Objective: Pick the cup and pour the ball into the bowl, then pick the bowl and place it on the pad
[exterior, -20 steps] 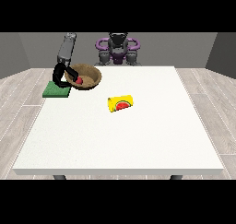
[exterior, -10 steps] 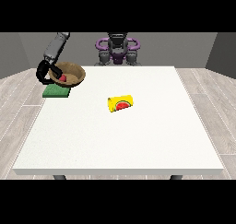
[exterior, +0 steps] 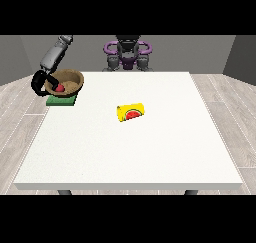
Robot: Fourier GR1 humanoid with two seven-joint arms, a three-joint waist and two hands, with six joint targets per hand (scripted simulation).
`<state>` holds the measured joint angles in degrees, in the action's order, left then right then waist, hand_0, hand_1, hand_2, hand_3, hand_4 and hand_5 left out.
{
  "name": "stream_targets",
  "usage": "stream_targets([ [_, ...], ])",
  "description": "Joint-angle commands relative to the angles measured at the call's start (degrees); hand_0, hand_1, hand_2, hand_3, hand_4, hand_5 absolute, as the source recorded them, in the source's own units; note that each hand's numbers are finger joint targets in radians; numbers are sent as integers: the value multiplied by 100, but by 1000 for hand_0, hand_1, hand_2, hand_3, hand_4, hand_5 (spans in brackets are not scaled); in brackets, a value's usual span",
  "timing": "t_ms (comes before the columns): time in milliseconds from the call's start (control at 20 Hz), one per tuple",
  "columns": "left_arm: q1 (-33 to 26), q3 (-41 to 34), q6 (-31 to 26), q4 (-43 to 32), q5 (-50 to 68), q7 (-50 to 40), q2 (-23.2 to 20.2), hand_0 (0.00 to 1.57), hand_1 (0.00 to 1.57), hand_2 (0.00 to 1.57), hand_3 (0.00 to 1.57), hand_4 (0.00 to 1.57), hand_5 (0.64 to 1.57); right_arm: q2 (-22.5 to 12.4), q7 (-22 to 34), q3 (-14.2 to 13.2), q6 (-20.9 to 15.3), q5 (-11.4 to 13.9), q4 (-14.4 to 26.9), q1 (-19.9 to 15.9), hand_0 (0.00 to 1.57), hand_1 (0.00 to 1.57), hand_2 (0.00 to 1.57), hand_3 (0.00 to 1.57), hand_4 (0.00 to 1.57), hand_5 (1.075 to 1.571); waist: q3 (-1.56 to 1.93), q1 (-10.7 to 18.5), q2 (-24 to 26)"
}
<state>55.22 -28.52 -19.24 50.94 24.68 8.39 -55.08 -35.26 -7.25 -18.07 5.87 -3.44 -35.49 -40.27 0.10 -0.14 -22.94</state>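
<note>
bowl over green pad

Plain test room, bare grey walls, pale plank floor, one large white table

1 front view, raised, across the table, facing the robot, whole tabletop visible

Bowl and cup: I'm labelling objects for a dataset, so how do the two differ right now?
The bowl is brown and upright over the green pad, gripped by the hand at the view's left; the cup is yellow with a watermelon print, lies on its side mid-table, untouched. The bowl holds the red ball; no ball shows in the cup. The bowl looks wider.
</note>
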Motion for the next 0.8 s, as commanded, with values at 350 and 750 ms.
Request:
stream_targets([
  [350, -6, -132, 52, 400, 353, -429, -195, 0, 0, 0, 0, 0, 1535, -852, -630, -189, 560, 106, 684, -56, 1571, 1571, 1571, 678, 1248, 1564, -5, -43, -172],
  [750, -366, 87, 73, 121, 52, 119, 114, 0, 0, 0, 0, 0, 1535, -412, 29, 77, 354, 216, 476, -306, 1571, 1571, 1571, 1301, 1240, 1570, -13, 20, 268],
])
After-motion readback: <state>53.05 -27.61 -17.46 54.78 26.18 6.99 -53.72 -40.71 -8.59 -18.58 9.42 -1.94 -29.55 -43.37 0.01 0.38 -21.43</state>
